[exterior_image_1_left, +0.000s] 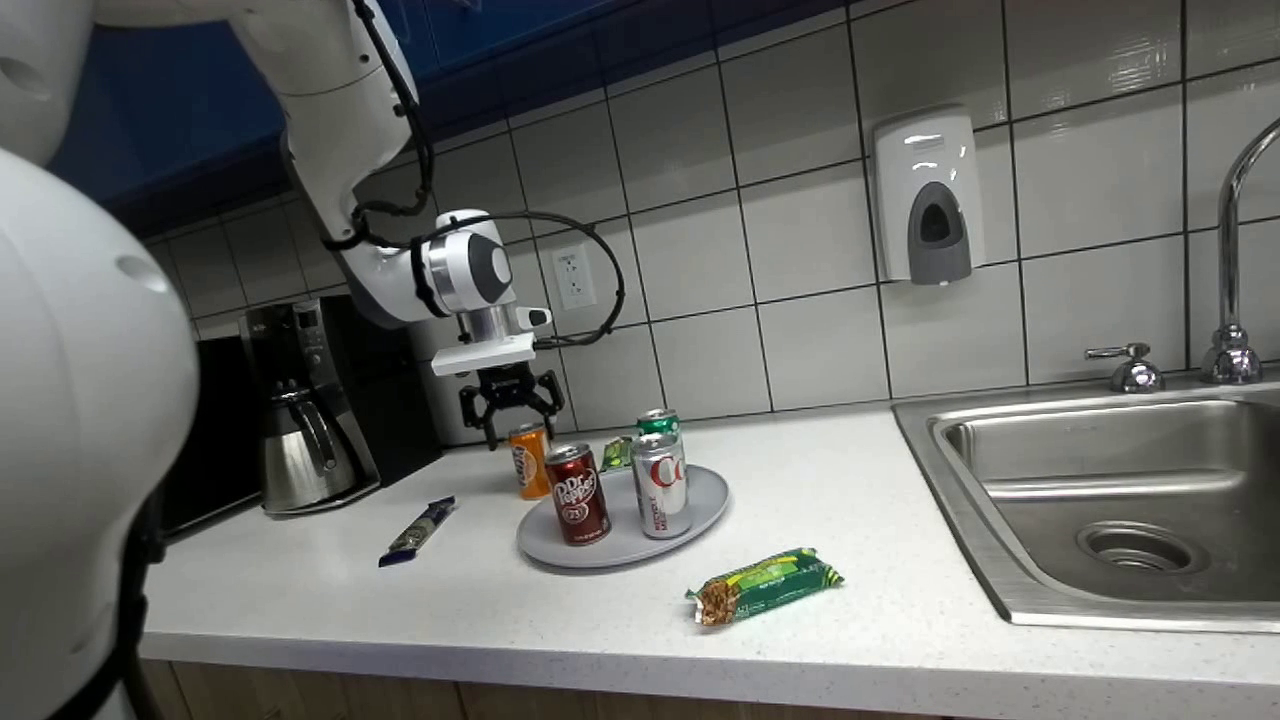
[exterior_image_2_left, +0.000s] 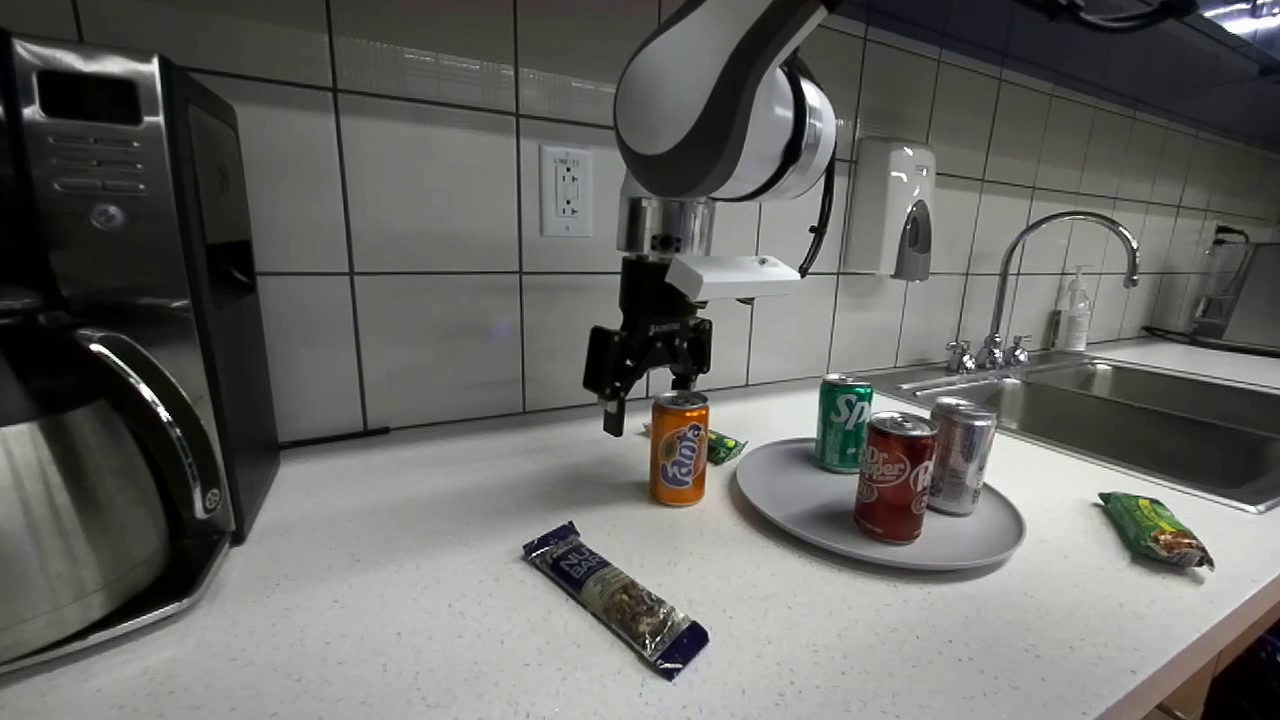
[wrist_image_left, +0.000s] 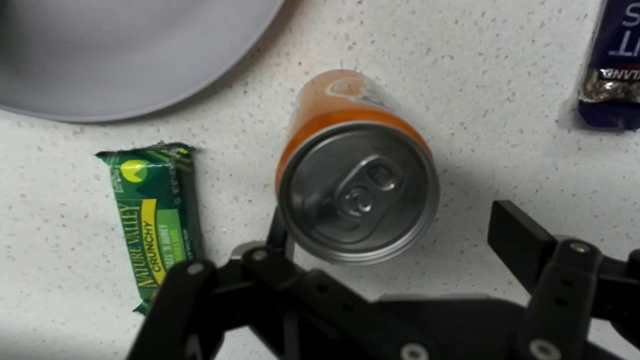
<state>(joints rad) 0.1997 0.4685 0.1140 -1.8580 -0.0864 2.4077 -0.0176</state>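
My gripper (exterior_image_2_left: 650, 400) stands open, pointing down, at the top of an upright orange Fanta can (exterior_image_2_left: 679, 455) on the white counter. In the wrist view the Fanta can's silver lid (wrist_image_left: 360, 192) sits ahead of the jaws, closer to the left finger, whose tip its rim partly hides. The right finger (wrist_image_left: 520, 240) is well apart from it. Whether the left finger touches the can, I cannot tell. A green Nature Valley bar (wrist_image_left: 155, 220) lies beside the can. A grey plate (exterior_image_2_left: 785, 495) carries a Dr Pepper can (exterior_image_2_left: 895, 480), a Sprite can (exterior_image_2_left: 842, 425) and a silver can (exterior_image_2_left: 962, 455).
A purple-ended nut bar (exterior_image_2_left: 620, 600) lies toward the coffee maker (exterior_image_1_left: 310, 430). Another green bar (exterior_image_1_left: 765, 585) is near the counter's front edge. The tiled wall rises close behind the gripper, and a steel sink (exterior_image_1_left: 970, 520) is set in the counter beyond the plate.
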